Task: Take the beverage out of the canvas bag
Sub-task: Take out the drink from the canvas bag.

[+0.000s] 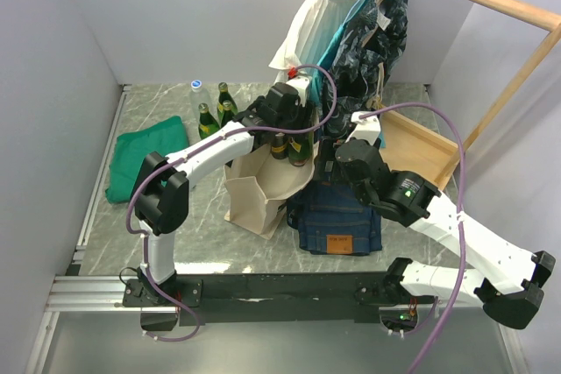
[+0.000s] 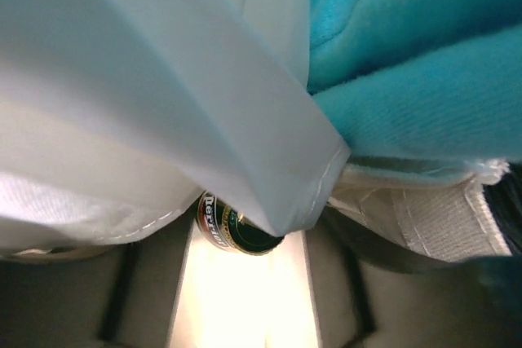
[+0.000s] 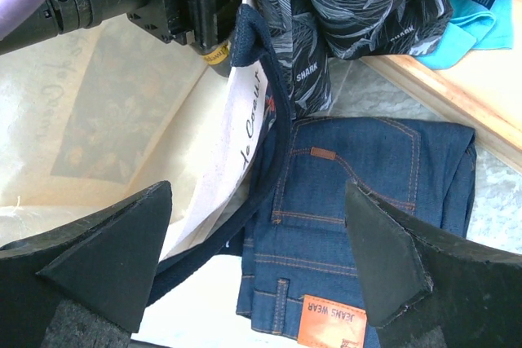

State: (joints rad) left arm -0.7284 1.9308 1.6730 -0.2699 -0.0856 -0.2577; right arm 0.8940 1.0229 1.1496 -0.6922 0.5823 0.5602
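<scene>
At the far left a green cloth [image 1: 145, 159] is lying on the counter [image 1: 219, 243], with a few bottles [image 1: 215, 111] standing near its far corner. The left pincer [image 1: 287, 139] is hanging over the open mouth of the canvas bag [image 1: 259, 194], which is standing upright mid-counter. A green beverage bottle [image 2: 236, 230] is sitting between its fingers, though draping white fabric [image 2: 163, 103] is hiding whether they are clamping it. Folded jeans [image 1: 337, 216] are lying against the bag's right side. The right pincer [image 3: 258, 191] is hovering above them, jaws spread wide, gripping nothing.
</scene>
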